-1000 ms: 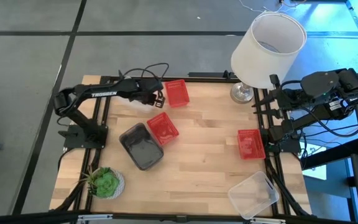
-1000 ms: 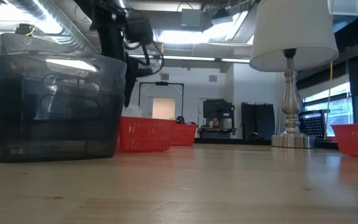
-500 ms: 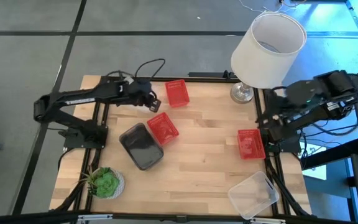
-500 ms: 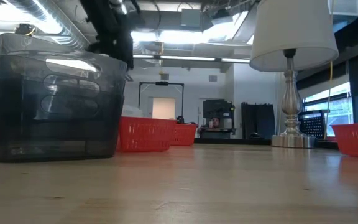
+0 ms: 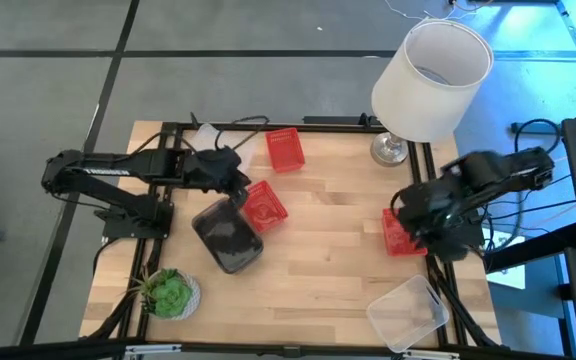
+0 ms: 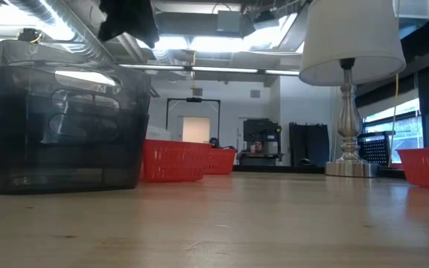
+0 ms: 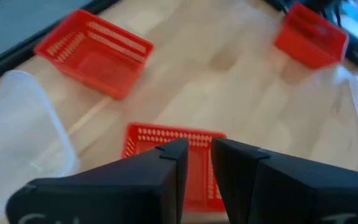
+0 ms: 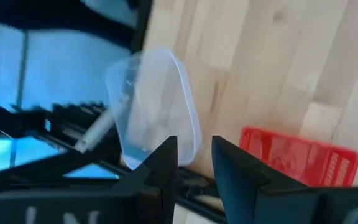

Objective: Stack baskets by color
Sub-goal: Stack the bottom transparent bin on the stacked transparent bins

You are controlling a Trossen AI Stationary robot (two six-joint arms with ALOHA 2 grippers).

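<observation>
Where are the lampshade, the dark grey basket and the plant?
lampshade (image 5: 430, 80), high view, on its white side wall.
dark grey basket (image 5: 227, 235), high view, on its inside floor.
plant (image 5: 169, 292), high view, on its green leaves.

A: The worktop (image 5: 318, 240) looks like pale wood, smooth and matt, in glued strips. The red baskets (image 5: 263, 205) are thin perforated plastic, a little shiny.

B: And the dark grey basket (image 5: 228, 235)?

A: Smoky plastic, glossy. The clear basket (image 5: 406, 312) at the worktop's corner is cloudy plastic. The lampshade (image 5: 430, 78) looks like matt white cloth, its foot (image 6: 351, 168) polished metal.
</observation>
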